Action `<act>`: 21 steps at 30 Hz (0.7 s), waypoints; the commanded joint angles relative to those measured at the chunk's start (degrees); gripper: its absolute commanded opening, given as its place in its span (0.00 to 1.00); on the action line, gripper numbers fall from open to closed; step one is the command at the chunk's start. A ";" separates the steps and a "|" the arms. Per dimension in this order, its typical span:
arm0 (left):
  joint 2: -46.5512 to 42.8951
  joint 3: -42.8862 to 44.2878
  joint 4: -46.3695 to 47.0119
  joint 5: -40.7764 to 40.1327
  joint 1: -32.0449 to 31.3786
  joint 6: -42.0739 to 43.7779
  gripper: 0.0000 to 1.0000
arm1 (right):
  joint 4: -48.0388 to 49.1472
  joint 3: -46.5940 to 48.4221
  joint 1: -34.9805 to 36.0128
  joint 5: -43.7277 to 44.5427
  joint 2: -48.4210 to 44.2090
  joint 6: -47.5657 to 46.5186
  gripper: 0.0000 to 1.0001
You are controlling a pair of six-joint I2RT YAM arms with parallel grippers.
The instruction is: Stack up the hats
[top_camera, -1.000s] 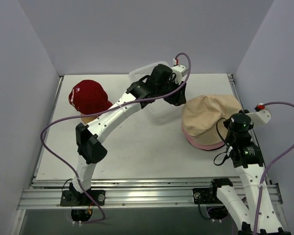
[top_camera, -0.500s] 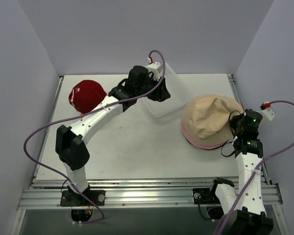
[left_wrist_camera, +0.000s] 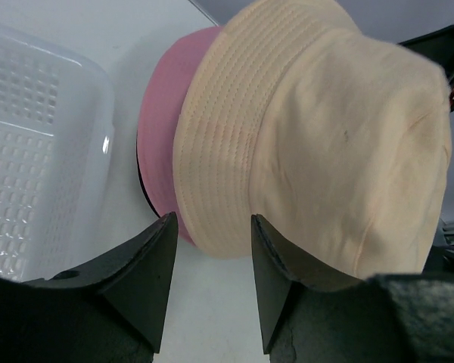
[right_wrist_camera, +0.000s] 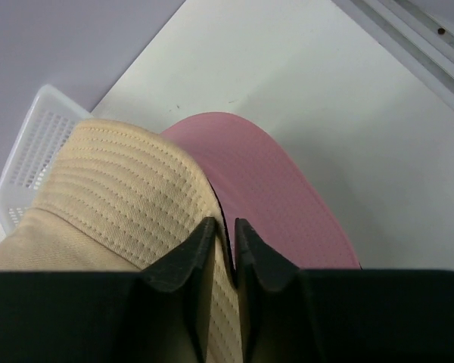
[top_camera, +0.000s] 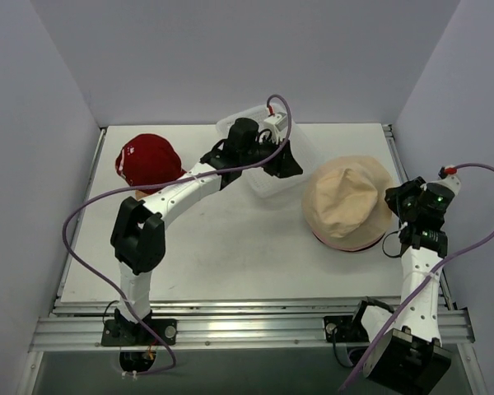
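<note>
Two spots noted from top: tan bucket hat point(top_camera: 346, 202) laid over pink hat point(top_camera: 339, 244) at 3 o'clock, red cap point(top_camera: 146, 159) parked at 9.

Left wrist: left gripper point(left_wrist_camera: 212, 227) held spread, nothing caught.

Right wrist: right gripper point(right_wrist_camera: 225, 227) pinched on tan bucket hat brim, seemingly.

Step guessed: tan one being seated. Next: brim to be released, red cap to be fetched.
</note>
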 commanded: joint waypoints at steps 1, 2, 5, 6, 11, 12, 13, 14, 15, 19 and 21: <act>2.39 3.20 4.29 5.92 0.44 0.29 0.52 | 4.52 1.01 -2.33 -8.65 1.31 -1.06 0.08; 2.65 3.03 4.20 6.01 0.52 0.29 0.52 | 4.79 0.66 -2.94 -8.92 1.31 -1.06 0.04; 3.00 0.31 9.47 6.01 0.61 -0.24 0.53 | 5.40 -0.05 -6.11 -12.15 2.72 -1.32 0.00; 3.35 -0.05 9.91 6.01 0.61 -0.32 0.53 | 6.27 -0.31 -6.81 -13.13 3.59 -1.15 0.00; 6.86 0.21 13.07 8.11 0.61 -1.29 0.54 | 8.21 -1.19 -8.75 -15.16 4.74 -0.44 0.00; 7.39 0.47 13.60 9.43 0.61 -1.47 0.53 | 8.30 -0.76 -8.84 -15.51 5.35 -0.18 0.00; 8.27 0.65 15.00 10.22 0.53 -1.82 0.53 | 8.39 -0.58 -8.84 -15.69 5.62 -0.09 0.00; 8.62 0.48 15.80 11.02 0.52 -1.91 0.53 | 8.83 -0.49 -8.75 -15.69 5.97 0.08 0.00; 8.89 0.39 16.50 11.98 0.52 -1.91 0.54 | 9.01 -0.40 -8.84 -15.34 6.67 0.52 0.00; 9.77 -0.14 18.96 12.87 0.52 -1.03 0.54 | 9.97 0.83 -8.93 -16.48 9.40 1.49 0.00; 10.30 0.39 18.88 13.31 0.44 -0.42 0.55 | 10.59 1.18 -8.93 -17.01 9.75 2.10 0.00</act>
